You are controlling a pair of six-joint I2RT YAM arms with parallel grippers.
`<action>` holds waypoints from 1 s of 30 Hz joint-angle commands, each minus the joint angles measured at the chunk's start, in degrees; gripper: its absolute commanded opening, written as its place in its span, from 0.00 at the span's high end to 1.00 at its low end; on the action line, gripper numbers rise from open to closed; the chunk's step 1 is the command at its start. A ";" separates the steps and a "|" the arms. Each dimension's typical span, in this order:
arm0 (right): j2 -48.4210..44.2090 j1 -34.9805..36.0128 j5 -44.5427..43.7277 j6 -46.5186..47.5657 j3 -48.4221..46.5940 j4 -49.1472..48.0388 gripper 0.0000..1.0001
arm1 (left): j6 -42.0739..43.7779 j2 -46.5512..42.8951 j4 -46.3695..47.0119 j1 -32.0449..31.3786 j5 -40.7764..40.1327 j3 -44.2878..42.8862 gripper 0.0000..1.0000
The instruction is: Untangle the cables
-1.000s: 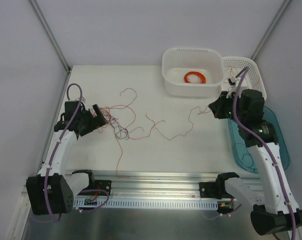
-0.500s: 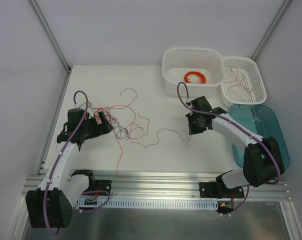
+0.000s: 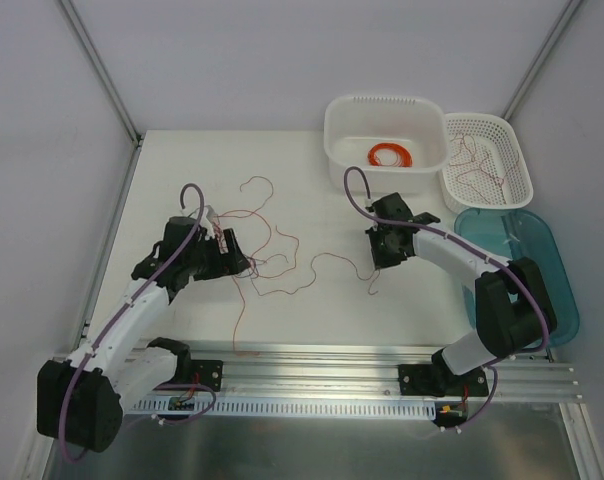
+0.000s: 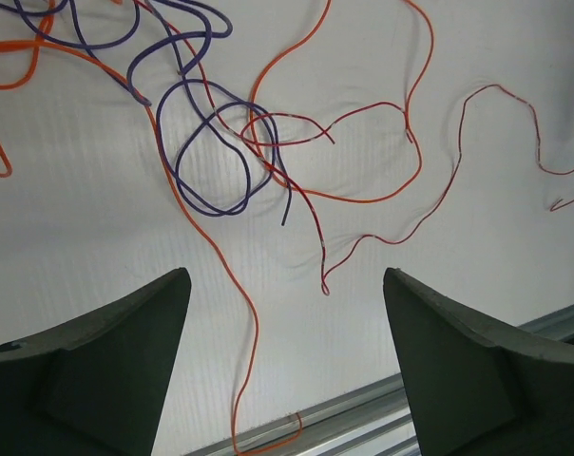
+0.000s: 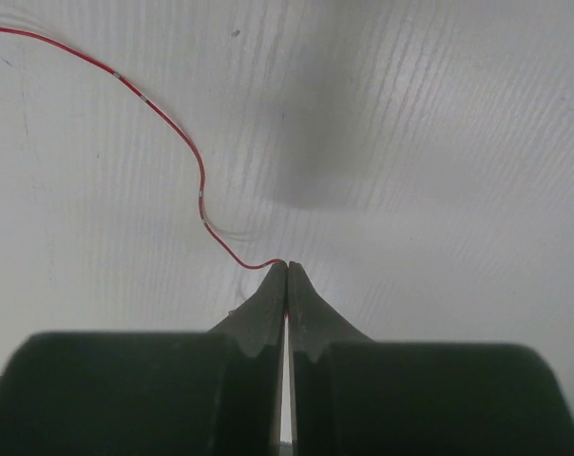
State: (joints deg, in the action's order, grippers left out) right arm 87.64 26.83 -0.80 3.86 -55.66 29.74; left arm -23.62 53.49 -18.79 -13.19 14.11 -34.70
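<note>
The left gripper (image 4: pixel 285 280) is hovering, fingers spread wide (holding nothing), over the loose tangle of thin red, orange and purple cables (image 4: pixel 220 157) lying on the white table (image 3: pixel 182 165). The right gripper (image 5: pixel 287 268) is pinching one thin red strand (image 5: pixel 200 185) between clenched fingers, right of the tangle.

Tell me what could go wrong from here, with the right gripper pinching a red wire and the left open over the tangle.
1. The right gripper holds the red wire only at its fingertips; a pull may slip it free.
2. That wire appears to run into the tangle, so pulling could tighten the purple loop.
3. The open left gripper faces the orange strand crossing that loop; closing may grab both.
</note>
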 commanded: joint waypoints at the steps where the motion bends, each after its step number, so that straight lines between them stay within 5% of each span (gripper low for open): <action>1: -0.53 -0.02 0.27 -1.66 -1.82 -1.61 0.99 | -5.91 4.41 0.94 -2.97 -3.38 -2.47 0.18; 7: -1.41 0.06 2.99 -2.54 -1.38 -2.93 0.99 | -8.90 14.17 1.73 -8.77 -8.31 -7.04 0.34; 15: -4.74 -0.02 7.38 -3.59 -0.07 -6.00 0.99 | -9.52 23.75 2.09 -14.22 -11.56 -11.70 0.98; 22: -12.30 0.07 21.78 -7.00 2.30 -14.42 0.99 | -9.78 27.62 3.75 -19.06 -7.27 -18.29 1.00; 30: -18.55 0.42 36.30 -23.36 8.28 -41.85 0.99 | -12.59 30.79 11.22 -23.90 2.50 -30.51 1.00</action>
State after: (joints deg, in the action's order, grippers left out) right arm 71.00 26.92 27.90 -11.27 -48.80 2.09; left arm -34.06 84.23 -12.03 -36.56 12.10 -61.67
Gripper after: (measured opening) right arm 0.009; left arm 0.008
